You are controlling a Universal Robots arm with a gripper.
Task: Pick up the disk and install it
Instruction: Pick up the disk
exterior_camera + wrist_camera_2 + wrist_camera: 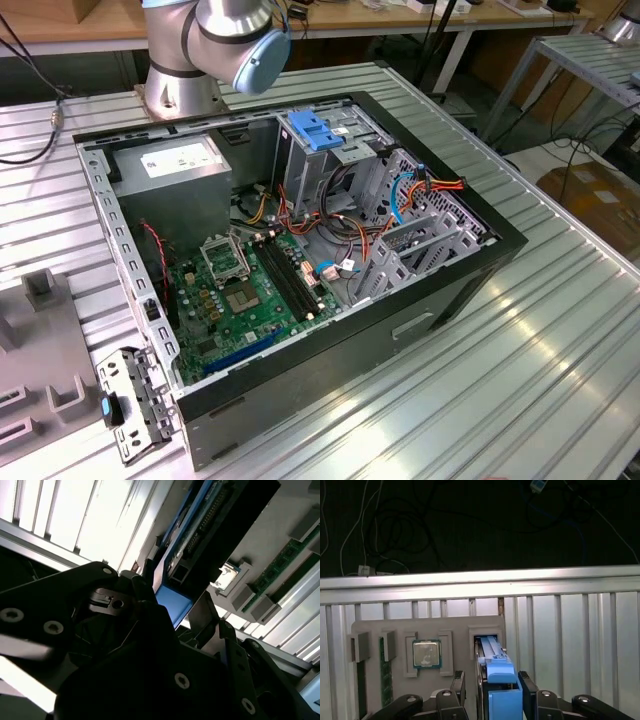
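Blue-railed disk (pixel 499 672): stands on edge in a slot of the grey holder tray (pixel 395 625), with its blue rail facing the first wrist camera; the second wrist view shows the same disk (pixel 197 535) running away from the gripper with its circuit-board side exposed.
Gripper (pixel 492 685): partly closed around the disk, which lies directly between the two black fingers (pixel 459 684).
Finger clearance: in the first wrist view a dark gap separates one finger from the disk's metal body; the other finger lies just beside the blue rail, and contact there cannot be confirmed.
Holder tray: lies flat on the ribbed aluminium table (pixel 570 630), close to the table edge.
Tray contents: a processor chip (pixel 426 654) sits in a square pocket beside the disk slot; green memory modules (pixel 385 675) stand on edge in slots beyond it.
Robot arm (pixel 225 40): in the exterior view its base stands on the table behind the computer case (pixel 460 270).
Computer case: lies on its side with the panel off, exposing the green motherboard (pixel 250 290), the grey power supply (pixel 180 170) and the metal drive cage topped by a blue bracket (pixel 315 130).
Installation status: the disk is seated in the tray slot, not in the case.
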